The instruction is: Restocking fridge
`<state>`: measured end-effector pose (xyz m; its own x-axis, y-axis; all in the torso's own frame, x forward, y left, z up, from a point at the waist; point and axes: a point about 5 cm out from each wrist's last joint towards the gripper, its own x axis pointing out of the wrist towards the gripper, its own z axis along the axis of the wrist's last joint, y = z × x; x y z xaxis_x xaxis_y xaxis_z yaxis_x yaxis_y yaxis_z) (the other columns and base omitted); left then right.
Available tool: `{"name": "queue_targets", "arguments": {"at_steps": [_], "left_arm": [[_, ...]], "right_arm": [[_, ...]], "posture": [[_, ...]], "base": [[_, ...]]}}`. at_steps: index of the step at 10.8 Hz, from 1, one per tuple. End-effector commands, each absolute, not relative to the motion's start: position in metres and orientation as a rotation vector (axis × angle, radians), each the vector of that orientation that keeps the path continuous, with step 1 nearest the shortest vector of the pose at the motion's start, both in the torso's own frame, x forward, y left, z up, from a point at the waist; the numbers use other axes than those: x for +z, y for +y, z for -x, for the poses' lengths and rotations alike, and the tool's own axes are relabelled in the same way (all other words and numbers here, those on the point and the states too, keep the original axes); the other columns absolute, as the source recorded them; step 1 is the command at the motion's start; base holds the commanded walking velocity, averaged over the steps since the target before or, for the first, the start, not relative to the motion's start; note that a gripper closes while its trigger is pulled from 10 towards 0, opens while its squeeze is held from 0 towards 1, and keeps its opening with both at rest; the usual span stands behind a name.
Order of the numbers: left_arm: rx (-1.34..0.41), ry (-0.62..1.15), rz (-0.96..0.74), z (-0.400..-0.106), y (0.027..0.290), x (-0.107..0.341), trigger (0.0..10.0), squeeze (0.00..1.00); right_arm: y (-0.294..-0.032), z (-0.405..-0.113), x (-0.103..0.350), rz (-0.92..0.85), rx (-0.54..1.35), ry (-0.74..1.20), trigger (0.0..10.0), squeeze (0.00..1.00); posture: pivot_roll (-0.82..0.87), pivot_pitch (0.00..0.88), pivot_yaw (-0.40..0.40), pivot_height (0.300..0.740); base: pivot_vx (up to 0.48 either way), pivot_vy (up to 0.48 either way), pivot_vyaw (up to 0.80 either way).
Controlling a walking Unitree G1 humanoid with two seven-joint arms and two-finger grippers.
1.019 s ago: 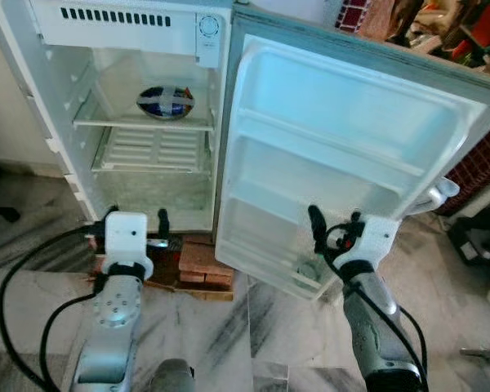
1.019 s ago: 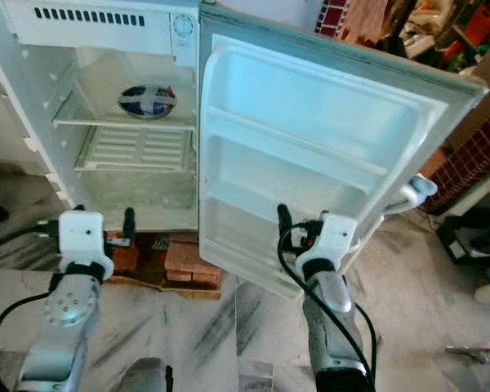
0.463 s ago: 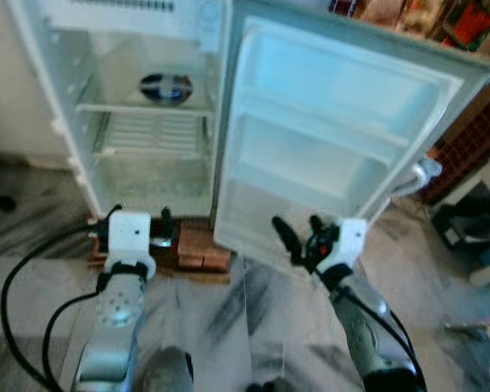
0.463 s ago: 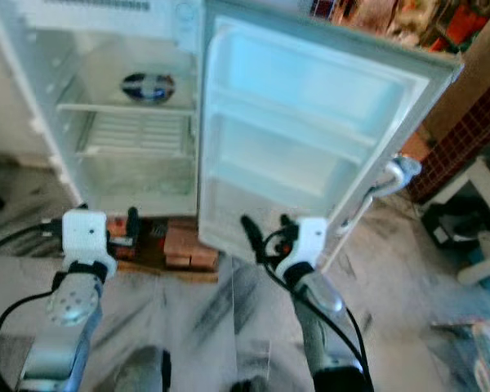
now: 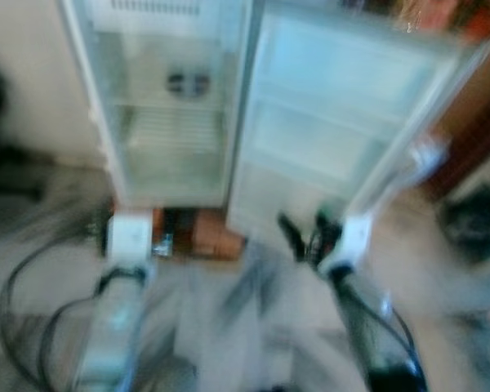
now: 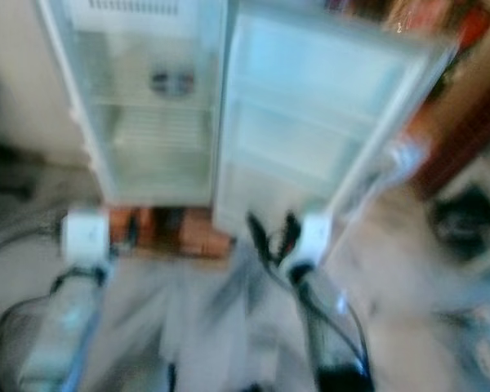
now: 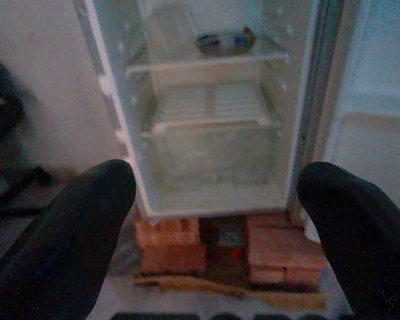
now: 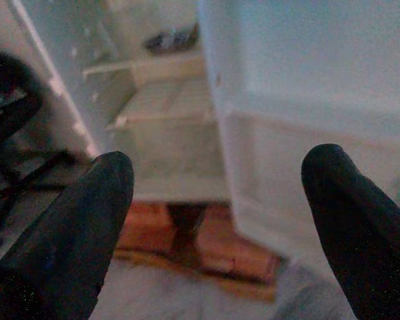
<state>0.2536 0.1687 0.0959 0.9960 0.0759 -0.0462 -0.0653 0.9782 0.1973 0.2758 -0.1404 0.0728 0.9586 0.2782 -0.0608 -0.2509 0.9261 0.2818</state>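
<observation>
White fridge point(image 7: 207, 133) door point(image 5: 343, 122) swung wide | both jaws spread, empty | bricks point(image 7: 167, 243) underneath

The fridge point(image 7: 207, 133) ahead of the left gripper point(image 7: 213, 220) is white inside, with pale shelves. On its upper shelf lies a dark blue packet point(image 7: 223, 41) with lighter markings. Beneath the fridge sit reddish-orange bricks point(image 7: 170, 243). Both grippers have black fingers point(image 8: 87, 220). The floor point(image 5: 229, 327) is grey with darker streaks.

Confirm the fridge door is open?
Open: the fridge door is swung wide, its inner racks facing out, shelves exposed.
</observation>
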Motion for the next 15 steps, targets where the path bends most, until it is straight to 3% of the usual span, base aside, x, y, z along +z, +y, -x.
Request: {"name": "queue_targets", "arguments": {"at_steps": [1,2,4,11,15], "left_arm": [[0.052,0.042,-0.179,-0.252,0.164,0.097,10.0,0.00],[0.028,0.060,-0.188,-0.250,0.166,0.095,10.0,0.00],[0.026,0.069,-0.178,-0.250,0.168,0.095,10.0,0.00],[0.017,0.068,-0.172,-0.249,0.165,0.095,10.0,0.00],[0.062,0.055,-0.206,-0.248,0.167,0.096,10.0,0.00]], "right_arm": [[-0.155,-0.280,0.079,-0.236,0.204,0.066,10.0,0.00],[-0.170,-0.285,0.086,-0.205,0.072,0.032,10.0,0.00],[-0.182,-0.286,0.083,-0.176,-0.012,0.041,10.0,0.00],[-0.177,-0.289,0.086,-0.147,0.008,0.010,10.0,0.00],[-0.171,-0.287,0.086,-0.141,0.044,0.004,10.0,0.00]], "posture": [[0.21,0.050,-0.111,0.740],[0.21,0.050,-0.111,0.740],[0.21,0.062,-0.111,0.740],[0.21,0.062,-0.111,0.740],[0.20,0.065,-0.108,0.740]], "base": [[0.000,0.000,0.00],[0.000,0.000,0.00],[0.000,-0.135,0.00],[0.000,-0.274,0.00],[0.000,0.000,0.60]]}}
